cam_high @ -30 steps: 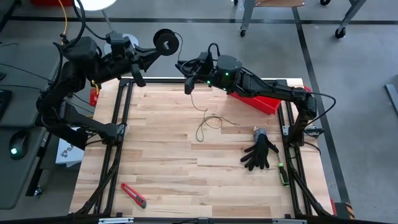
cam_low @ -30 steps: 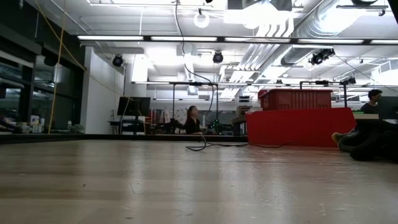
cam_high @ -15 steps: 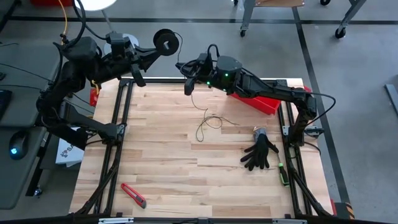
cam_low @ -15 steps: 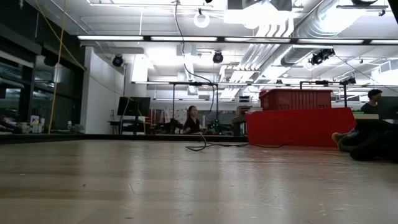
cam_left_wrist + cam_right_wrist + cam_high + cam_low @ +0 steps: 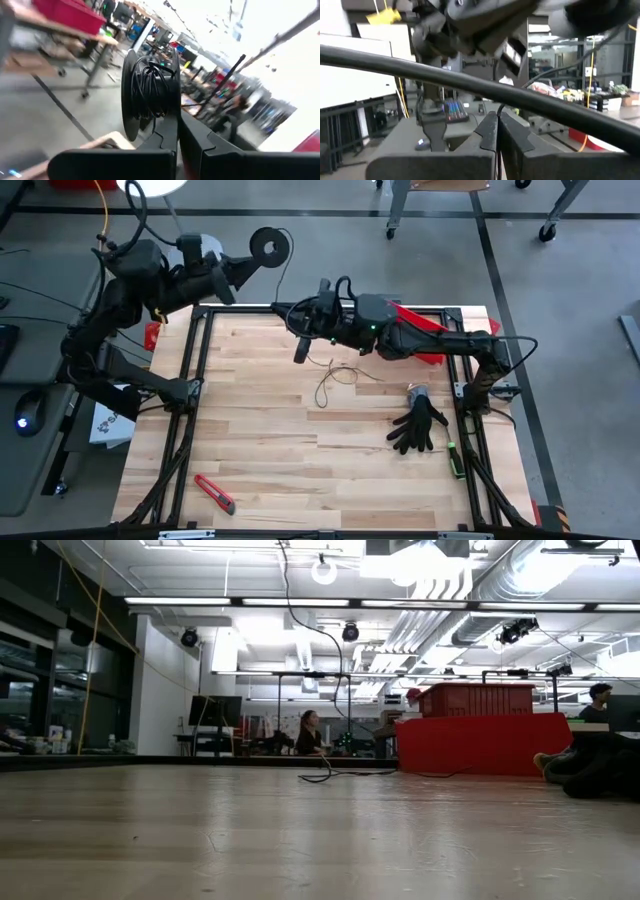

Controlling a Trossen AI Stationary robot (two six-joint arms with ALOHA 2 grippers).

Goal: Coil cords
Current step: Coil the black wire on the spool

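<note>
Trailing from the left gripper's (image 5: 252, 260) spool (image 5: 268, 245), the cord (image 5: 330, 380) reaches the right gripper (image 5: 299, 352).

- Below my right gripper (image 5: 300, 348), loose cord (image 5: 335, 376) lies on the table (image 5: 260, 430).
- Toward my base: red bin (image 5: 425, 340), black glove (image 5: 418, 425).
- Far corner: red cutter (image 5: 214, 493); boards between lie bare.
</note>
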